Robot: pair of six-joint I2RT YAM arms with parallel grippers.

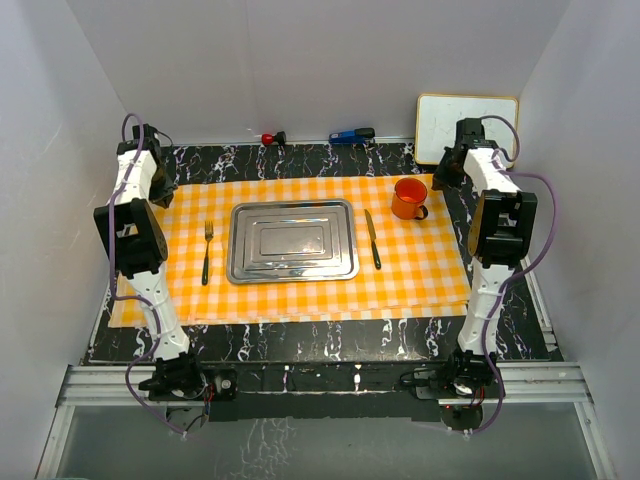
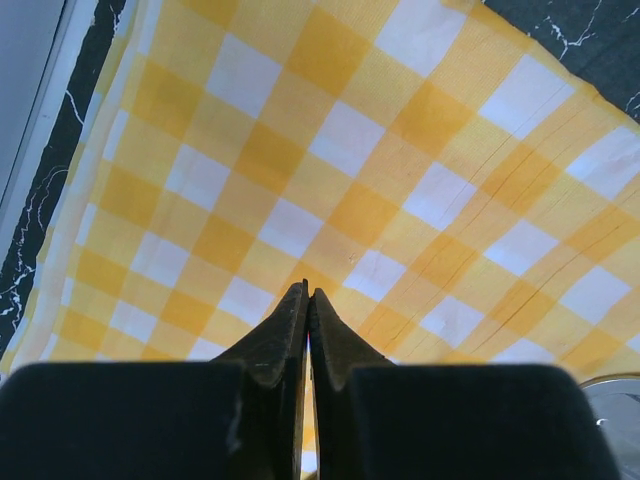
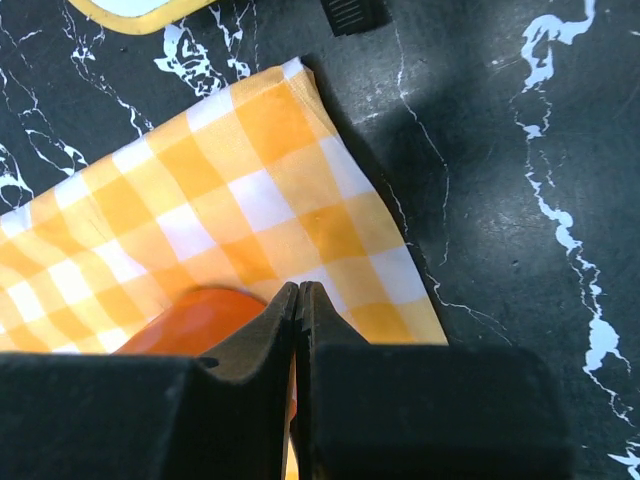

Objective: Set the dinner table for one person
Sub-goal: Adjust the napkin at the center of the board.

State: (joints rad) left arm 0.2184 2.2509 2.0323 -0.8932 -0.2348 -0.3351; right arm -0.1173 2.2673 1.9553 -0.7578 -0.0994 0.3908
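The dinner table (image 1: 330, 338) is a black tabletop with white veining, and an orange-and-white checked cloth (image 1: 300, 290) lies on it. On the cloth are a steel tray (image 1: 292, 241), a fork (image 1: 207, 250) to its left, a knife (image 1: 372, 238) to its right, and an orange mug (image 1: 409, 198) at the far right. My left gripper (image 1: 163, 193) is shut and empty above the cloth's far left corner (image 2: 350, 150). My right gripper (image 1: 441, 178) is shut and empty just right of the mug (image 3: 190, 320), above the cloth's far right corner (image 3: 250, 190).
A white board with a yellow rim (image 1: 467, 122) lies at the back right. A red-and-black tool (image 1: 272, 137) and a blue-and-black tool (image 1: 350, 134) lie at the table's back edge. White walls close in on three sides.
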